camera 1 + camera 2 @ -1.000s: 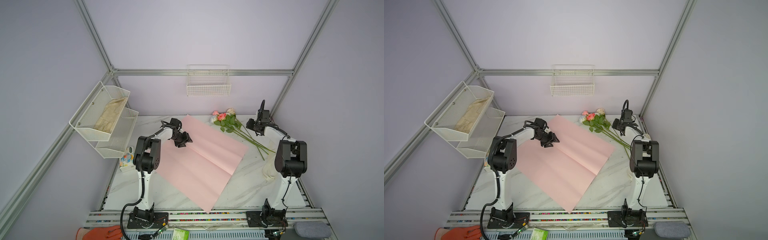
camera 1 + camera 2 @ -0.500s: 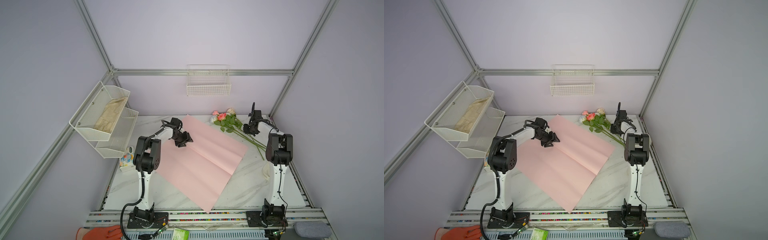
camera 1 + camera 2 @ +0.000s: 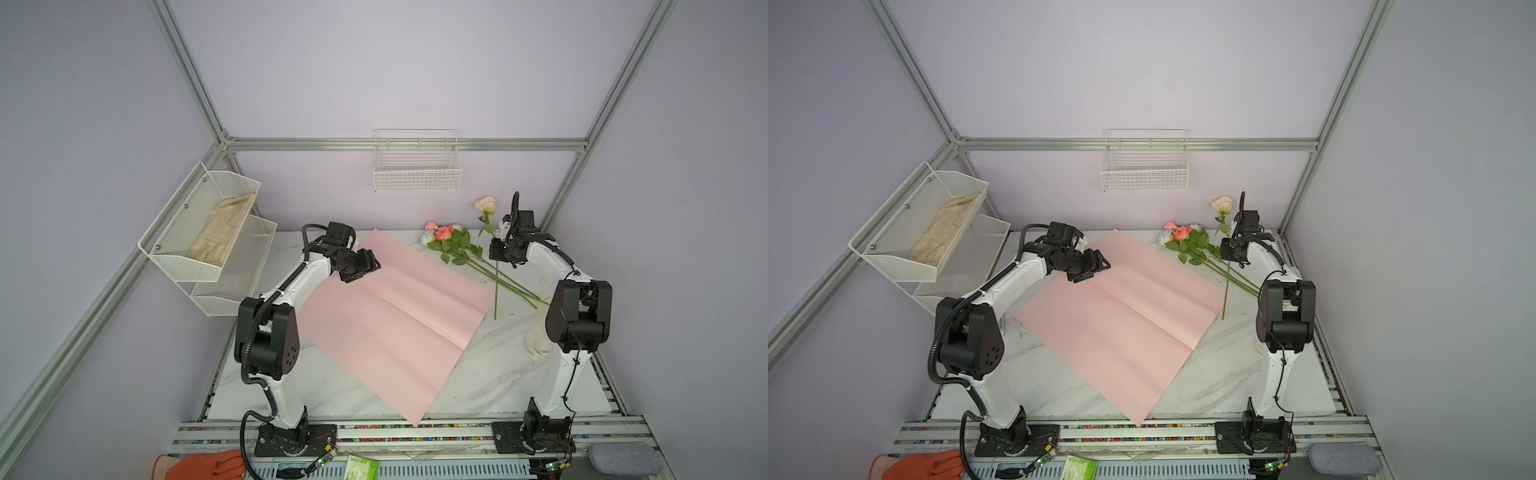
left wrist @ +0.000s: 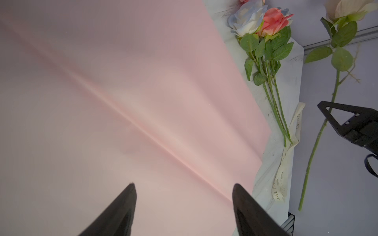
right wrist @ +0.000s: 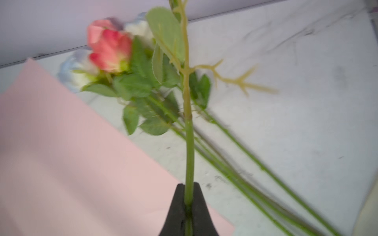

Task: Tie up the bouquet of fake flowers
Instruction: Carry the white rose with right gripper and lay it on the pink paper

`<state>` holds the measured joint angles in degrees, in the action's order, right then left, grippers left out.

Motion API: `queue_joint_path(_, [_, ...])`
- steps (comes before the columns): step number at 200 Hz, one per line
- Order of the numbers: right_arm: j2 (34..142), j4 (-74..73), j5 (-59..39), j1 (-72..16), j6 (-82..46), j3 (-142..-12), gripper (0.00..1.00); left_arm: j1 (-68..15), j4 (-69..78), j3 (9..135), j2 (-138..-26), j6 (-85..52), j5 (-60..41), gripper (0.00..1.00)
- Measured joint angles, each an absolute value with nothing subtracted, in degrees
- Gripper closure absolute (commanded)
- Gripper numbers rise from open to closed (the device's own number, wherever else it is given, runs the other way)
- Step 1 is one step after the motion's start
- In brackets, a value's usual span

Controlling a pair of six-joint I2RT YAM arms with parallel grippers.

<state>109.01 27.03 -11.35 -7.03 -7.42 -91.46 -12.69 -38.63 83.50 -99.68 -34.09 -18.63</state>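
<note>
The bouquet of fake flowers (image 3: pixel 446 240) (image 3: pixel 1183 240) lies as loose roses at the back right of the marble table, with pink and pale blue heads (image 4: pixel 263 24) (image 5: pixel 108 51) and stems pointing toward the right arm. One cream rose (image 3: pixel 485 204) (image 3: pixel 1222 204) is raised above the table. My right gripper (image 3: pixel 496 246) (image 5: pixel 188 185) is shut on its green stem (image 5: pixel 189 147), and the stem's end hangs below. My left gripper (image 3: pixel 372 266) (image 4: pixel 184 186) hovers open over the pink paper sheet (image 3: pixel 395 316) (image 3: pixel 1125 324), holding nothing.
A cream printed ribbon (image 4: pixel 286 163) lies on the table edge beside the stems. A wire basket (image 3: pixel 417 166) hangs on the back wall. A tiered mesh shelf (image 3: pixel 208 232) holding cream cloth stands left. An orange glove (image 3: pixel 199 467) lies at the front.
My right gripper has closed on the cream rose's stem and lifted that rose away from the others. My left gripper has opened wider above the paper.
</note>
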Motion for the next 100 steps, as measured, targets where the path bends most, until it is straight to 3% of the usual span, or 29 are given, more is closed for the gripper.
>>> queue_joint_path(46, [111.90,14.26,-15.81,-28.91,-22.59,-87.94,1.00,-7.33,-39.00,72.79,-88.73,-35.35,-13.26,0.21])
queue_joint_path(100, [131.17,11.20,-14.13,-37.87,-31.62,-101.14,0.99,-4.10,-40.97,65.32,-76.53,-35.57,-11.25,0.19])
